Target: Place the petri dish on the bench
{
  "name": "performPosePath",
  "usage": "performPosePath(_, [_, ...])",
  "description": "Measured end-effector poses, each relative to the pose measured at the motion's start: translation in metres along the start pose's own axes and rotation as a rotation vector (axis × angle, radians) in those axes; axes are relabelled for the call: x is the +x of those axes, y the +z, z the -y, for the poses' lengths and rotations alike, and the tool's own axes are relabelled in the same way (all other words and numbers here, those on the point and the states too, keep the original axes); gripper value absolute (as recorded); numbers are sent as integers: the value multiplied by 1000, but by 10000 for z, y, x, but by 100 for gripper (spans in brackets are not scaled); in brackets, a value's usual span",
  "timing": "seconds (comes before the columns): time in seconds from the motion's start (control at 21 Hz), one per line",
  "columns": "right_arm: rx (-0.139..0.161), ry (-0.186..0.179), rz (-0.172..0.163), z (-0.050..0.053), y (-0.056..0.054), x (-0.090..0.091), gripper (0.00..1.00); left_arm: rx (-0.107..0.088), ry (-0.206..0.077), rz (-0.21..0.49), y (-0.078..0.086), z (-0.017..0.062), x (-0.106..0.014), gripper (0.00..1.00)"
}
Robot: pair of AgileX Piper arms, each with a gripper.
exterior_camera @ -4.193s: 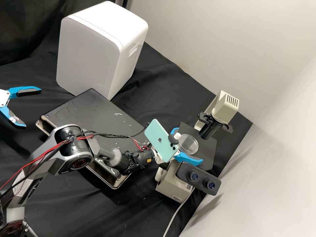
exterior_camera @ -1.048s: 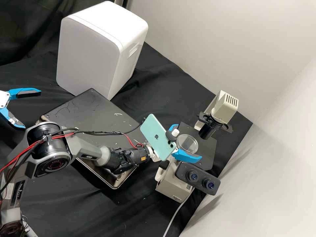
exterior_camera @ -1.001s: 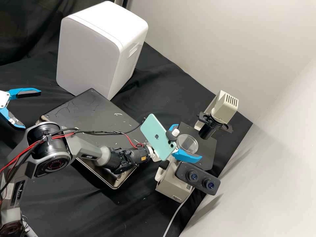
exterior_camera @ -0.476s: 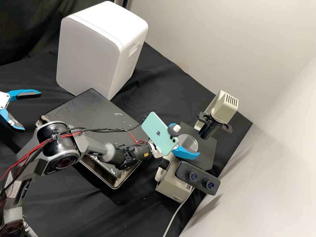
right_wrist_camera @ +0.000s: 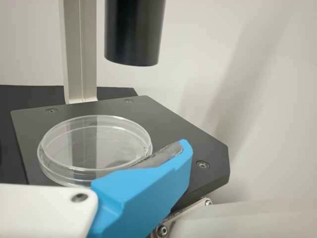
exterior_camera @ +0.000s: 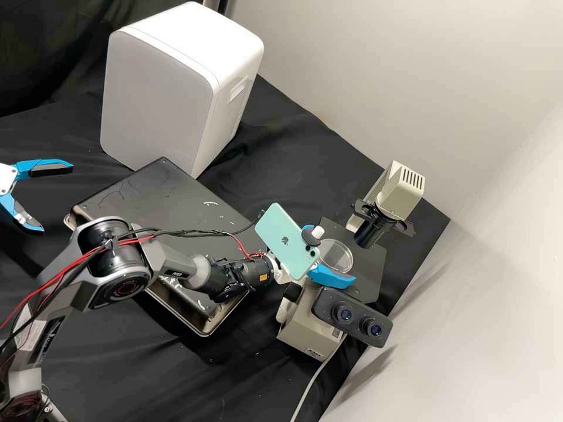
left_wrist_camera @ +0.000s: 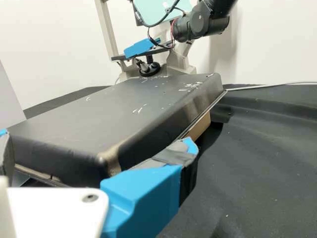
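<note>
Jaws of right gripper are open at petri dish on microscope stage.

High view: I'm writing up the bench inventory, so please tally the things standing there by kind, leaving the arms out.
petri dish: 1
microscope: 1
white box: 1
dark tray: 1
Total: 4

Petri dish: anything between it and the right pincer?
Nothing visible. The right pincer sits at the petri dish on the microscope stage; the black lens barrel hangs above the stage, apart from the dish.
</note>
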Motion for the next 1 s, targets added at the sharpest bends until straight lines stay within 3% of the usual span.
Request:
performPosePath(0.67, [3,9,14,-54,55,7,100,-2,-7,5,6,12,6,100])
performPosePath(0.81, [33,19,18,-100,87,13,100,-5,-12,4,5,22,9,100])
performPosePath(0.91, [34,11,19,-108,74,26,100,-4,-13,9,13,23,11,100])
performPosePath(0.95, [45,8,16,-105,72,26,0,-4,-13,9,13,23,11,100])
performPosePath(1.0, [64,10,14,-111,67,29,0,-4,-13,9,13,23,11,100])
